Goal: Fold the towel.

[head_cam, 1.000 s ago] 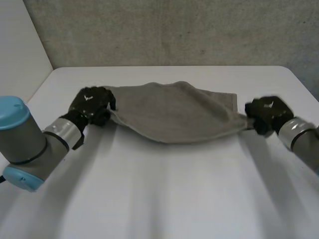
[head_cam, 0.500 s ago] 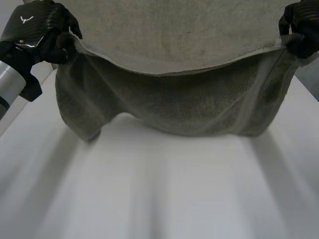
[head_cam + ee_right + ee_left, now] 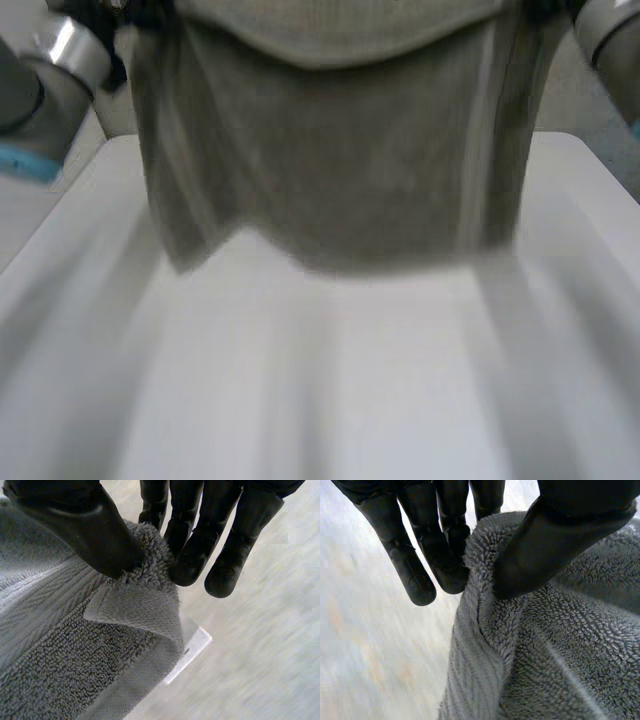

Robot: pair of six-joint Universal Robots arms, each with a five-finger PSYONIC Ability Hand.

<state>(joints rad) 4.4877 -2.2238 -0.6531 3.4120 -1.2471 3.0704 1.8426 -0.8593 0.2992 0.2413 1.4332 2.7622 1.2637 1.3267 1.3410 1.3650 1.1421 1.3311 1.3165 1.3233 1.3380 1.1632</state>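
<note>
Grey towel point(image 3: 330, 150) hanging over the white table point(image 3: 330, 390), pinched at its two upper corners

Head view: the towel hangs as a wide sheet between the left arm point(image 3: 40, 90) and the right arm point(image 3: 612, 30), its upper edge sagging in the middle; the lower edge seems to hang just clear of the table, though it is too blurred to tell for sure. Left wrist view: the left hand point(image 3: 445, 540) grips a towel corner, with the thumb point(image 3: 555, 535) pressing the looped cloth against the fingers point(image 3: 412, 570) and the rest of the towel falling away below the fingertips. Right wrist view: the right hand point(image 3: 200, 535) pinches the other corner between its thumb point(image 3: 85, 530) and fingers point(image 3: 227, 575); the hem is folded over just under the thumb, and a white label point(image 3: 192, 647) sticks out from the towel's edge
</note>
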